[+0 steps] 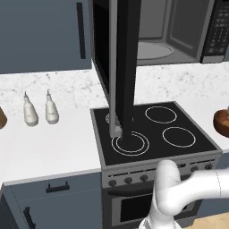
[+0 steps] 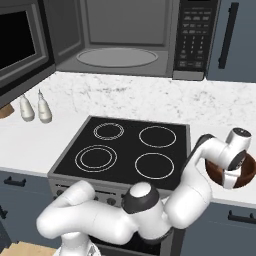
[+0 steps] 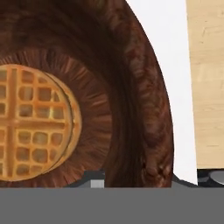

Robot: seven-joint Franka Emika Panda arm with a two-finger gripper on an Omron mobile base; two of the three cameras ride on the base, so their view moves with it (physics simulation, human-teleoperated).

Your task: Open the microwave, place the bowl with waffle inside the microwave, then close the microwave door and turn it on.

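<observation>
From the left base view, the microwave door (image 1: 121, 67) stood swung wide, edge-on toward the camera and hanging over the front left burner of the cooktop stove (image 1: 154, 129), while the microwave (image 1: 170, 31) behind it showed its grey cavity and turntable; the bowl (image 1: 222, 123) sat on the white counter (image 1: 53, 143) just right of the stove's right edge, partly cut by the frame. Any lift that swung left toward that projecting door risked clipping it. In the right base view, the gripper (image 2: 231, 175) had its hand bent down over the near rim of the bowl, which rested near the counter's front edge to the right of the stove; the keypad strip (image 2: 191, 37) rose above and behind. A grip on only one wall would probably let the bowl tilt once raised, and a nudge outward could push it off the front edge. In the hand view, the waffle (image 3: 33, 122) lay flat on the bowl's dark floor, and the bowl's right wall ran down between the two dark fingertips (image 3: 87, 179), one inside and one outside, so the jaws straddled the rim, but whether they already pinched it I could not tell. A tilted carry could slide the waffle out.
</observation>
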